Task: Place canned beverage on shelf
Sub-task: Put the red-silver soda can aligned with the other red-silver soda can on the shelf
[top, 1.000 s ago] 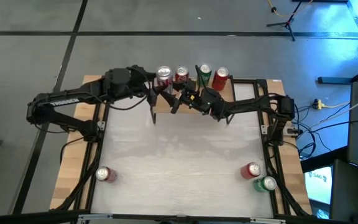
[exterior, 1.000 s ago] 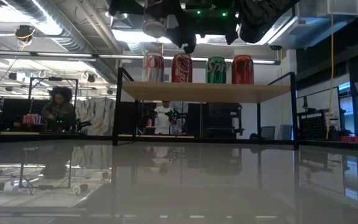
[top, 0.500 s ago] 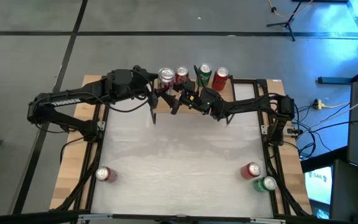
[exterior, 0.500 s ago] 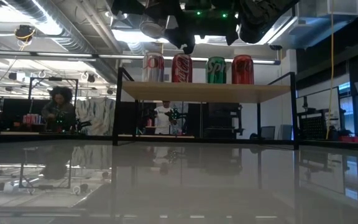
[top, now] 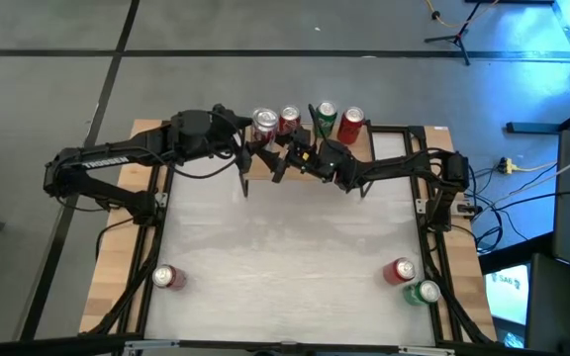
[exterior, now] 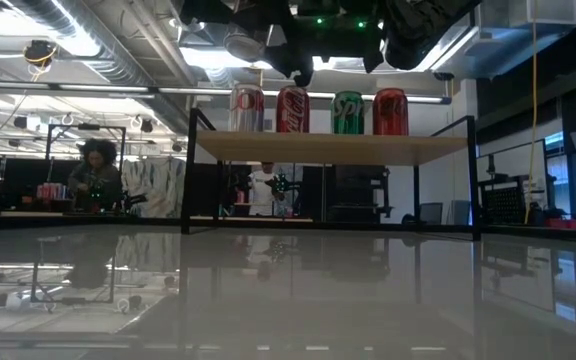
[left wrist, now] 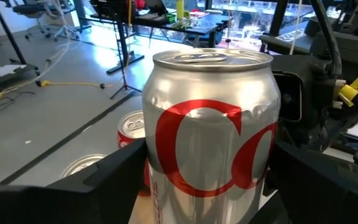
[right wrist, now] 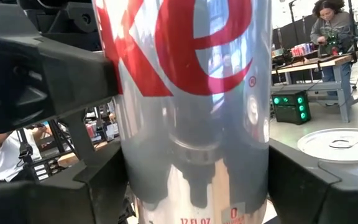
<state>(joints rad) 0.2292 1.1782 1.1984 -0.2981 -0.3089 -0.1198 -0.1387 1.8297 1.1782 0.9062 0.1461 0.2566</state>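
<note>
Can held: silver can (left wrist: 210, 130) with a red letter, its long axis upright and its tab end up.
Left gripper: my left gripper (left wrist: 207, 180) is clamped on the silver can's lower body, 1 finger on each side.
Right gripper: my right gripper (right wrist: 197, 180) grasps the same can from the opposite side, so both arms meet at it.
Where it is: in the air over the left end of the shelf (exterior: 328, 148), higher than the cans standing there.
Shelf row: 4 cans stand upright in a line; the shelf's own silver one (exterior: 246, 108) is leftmost, with a red one (exterior: 292, 108) just beside it.
Key relation: the plank lies below and just beyond my can, and I cannot tell whether the can hangs over the bare strip or over the leftmost can.
Judgement: bare plank shows along the front and at the 2 ends, the left one nearer, so 1 gripper must let go and the other lowers the can there.
</note>
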